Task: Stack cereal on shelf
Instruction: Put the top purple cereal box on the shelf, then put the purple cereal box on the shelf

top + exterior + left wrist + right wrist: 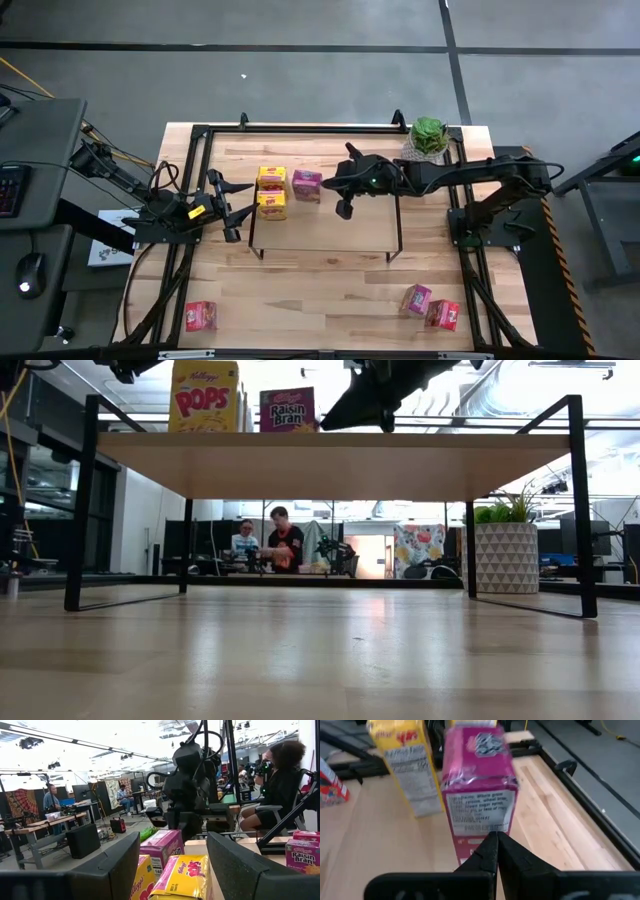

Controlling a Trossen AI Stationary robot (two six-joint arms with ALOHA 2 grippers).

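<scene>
The shelf [330,232] stands mid-table. On its wood top [330,460] stand two yellow cereal boxes [272,178] [272,206] and a pink one [307,185], all upright on their bases. My right gripper [328,184] is shut, just right of the pink box [477,785], pointing at its side and slanting down. My left gripper [240,210] hovers open off the shelf's left end, level with the yellow boxes [185,877], touching nothing. My right gripper's shut fingertips [495,842] come from the table's right, slanting down at the lower part of the pink box's side panel [480,827]. I cannot tell whether they touch the box. The box stands upright on the shelf top.
On the table's near part lie a red box [200,315] at the left, and a pink box [417,298] beside a red one [442,314] at the right. A potted plant [430,138] stands at the far right corner. People sit in the room beyond.
</scene>
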